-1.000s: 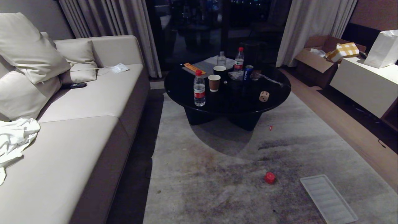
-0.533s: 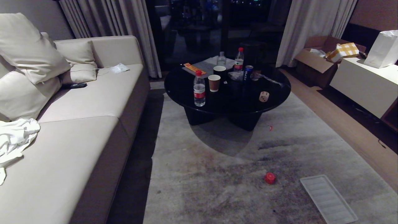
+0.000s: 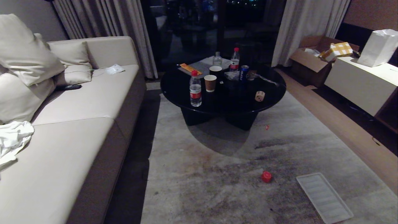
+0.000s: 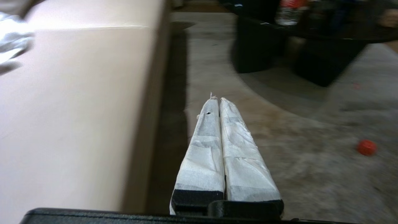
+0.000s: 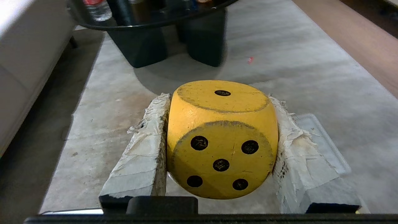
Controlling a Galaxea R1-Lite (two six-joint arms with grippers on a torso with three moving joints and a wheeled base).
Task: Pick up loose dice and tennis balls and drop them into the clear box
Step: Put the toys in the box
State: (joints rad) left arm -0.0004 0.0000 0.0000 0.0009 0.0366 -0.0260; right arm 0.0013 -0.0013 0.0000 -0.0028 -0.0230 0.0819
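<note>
my right gripper [image 5: 219, 124] pinches the yellow rounded die with black dots [image 5: 221, 140] between its taped fingers above the grey rug [image 5: 311, 77], my left gripper [image 4: 219, 102] is pressed together, and a beige die with dark dots [image 3: 259, 96] sits on the round black table [image 3: 177, 87].

Beige sofa [image 3: 80, 124], round black coffee table [image 3: 222, 96], grey rug [image 3: 217, 174], curtained dark window [image 3: 211, 28].

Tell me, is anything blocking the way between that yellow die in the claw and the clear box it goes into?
Cannot say: the right gripper holds the yellow black-dotted die over the grey carpet, but no clear box shows in any view; only a flat ribbed clear lid lies there.
</note>
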